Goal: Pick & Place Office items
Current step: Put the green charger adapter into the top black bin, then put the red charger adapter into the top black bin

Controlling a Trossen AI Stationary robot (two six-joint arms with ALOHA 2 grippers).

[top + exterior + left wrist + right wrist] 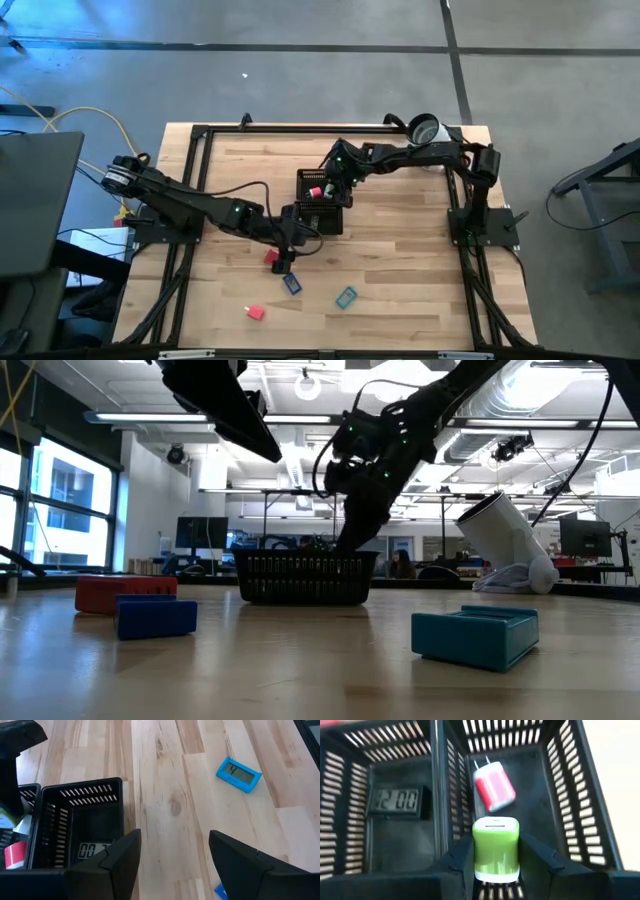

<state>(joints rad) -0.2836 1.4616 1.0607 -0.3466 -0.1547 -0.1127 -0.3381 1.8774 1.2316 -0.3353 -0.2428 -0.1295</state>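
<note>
We see a green block (pixel 495 849) held upright over the tray's compartment where a red-and-white block (pixel 493 787) lies tilted; a black display piece (pixel 398 801) lies flat in the neighbouring compartment. On the table lie two red blocks (pixel 271 258) (pixel 255 313), a blue block (pixel 291 284) and a teal piece (pixel 346 297).

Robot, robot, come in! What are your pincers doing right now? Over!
Right pincer shut on green block, over the black tray. Left pincer open, empty, beside tray. Red-and-white block lies just below. Over.
</note>
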